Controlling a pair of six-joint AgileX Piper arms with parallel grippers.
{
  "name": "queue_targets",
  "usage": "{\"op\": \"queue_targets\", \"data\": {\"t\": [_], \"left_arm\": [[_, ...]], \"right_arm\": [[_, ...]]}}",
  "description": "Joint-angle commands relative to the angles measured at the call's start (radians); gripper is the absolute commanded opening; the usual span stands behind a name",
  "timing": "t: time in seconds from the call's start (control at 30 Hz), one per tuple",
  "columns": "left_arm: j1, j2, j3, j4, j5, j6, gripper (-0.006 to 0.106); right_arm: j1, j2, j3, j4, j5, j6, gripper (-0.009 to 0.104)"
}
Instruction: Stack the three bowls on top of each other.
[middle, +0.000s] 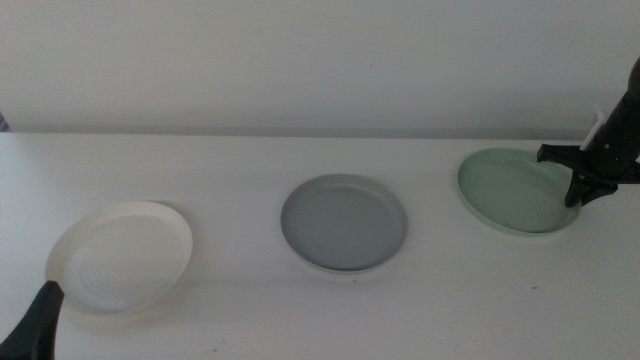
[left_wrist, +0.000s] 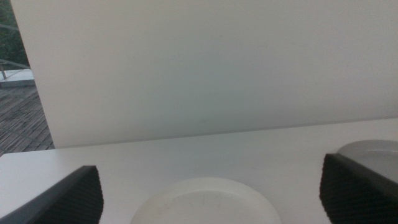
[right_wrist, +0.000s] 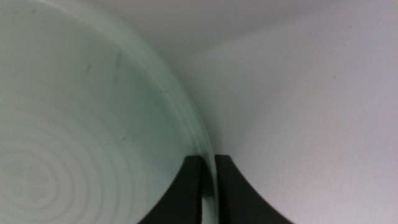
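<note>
Closest to the camera in the middle view, the left gripper (middle: 40, 322) just pokes in at the bottom left corner, one dark jaw showing right by the near edge of the cream-white bowl (middle: 120, 256). From the left wrist view its jaws are spread wide apart with nothing between them, and the cream-white bowl (left_wrist: 205, 202) sits on the table (left_wrist: 186, 158) just ahead, between the two jaws but not touched by either. You can also catch a sliver of the grey bowl (left_wrist: 373, 149) peeking over one jaw there.

The cream-white bowl lies flat on the left side of the white table (middle: 240, 320), concentric ridges visible inside. A bit further back, in the middle, is the grey bowl (middle: 344, 222), also flat, well apart from the other two.

Furthest back and off to the right is the mint green bowl (middle: 515, 190). The right gripper (middle: 580, 195) comes in from the right edge and is at that bowl's right rim. In the right wrist view the right gripper (right_wrist: 208, 186) has its two jaws pinched tight on the mint green bowl (right_wrist: 74, 124), with the thin rim sandwiched between them, one jaw inside the bowl and one outside. The bowl looks slightly tipped up on the gripper side in the middle view, though I can't really tell if it's off the table or just the angle.

Behind everything is a plain white wall (middle: 300, 60).
</note>
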Motion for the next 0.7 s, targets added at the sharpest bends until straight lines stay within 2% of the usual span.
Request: {"op": "queue_targets", "data": {"t": [0.0,0.1,0.33,0.47,0.67], "left_arm": [[-0.006,-0.041,0.042,-0.006,-0.014,0.0,0.094],[-0.006,-0.041,0.042,-0.006,-0.014,0.0,0.094],[-0.006,-0.041,0.042,-0.006,-0.014,0.0,0.094],[-0.006,-0.041,0.042,-0.006,-0.014,0.0,0.094],[-0.006,-0.041,0.042,-0.006,-0.014,0.0,0.094]], "right_arm": [[0.0,-0.051,0.009,0.006,0.002,-0.038,-0.002],[0.006,-0.156,0.009,0.059,0.014,-0.055,-0.002],[0.138,-0.374,0.009,0.084,0.064,-0.041,-0.002],[0.281,-0.376,0.006,0.084,0.116,-0.044,-0.002],[0.436,-0.298,0.006,0.085,0.099,-0.028,-0.002]]}}
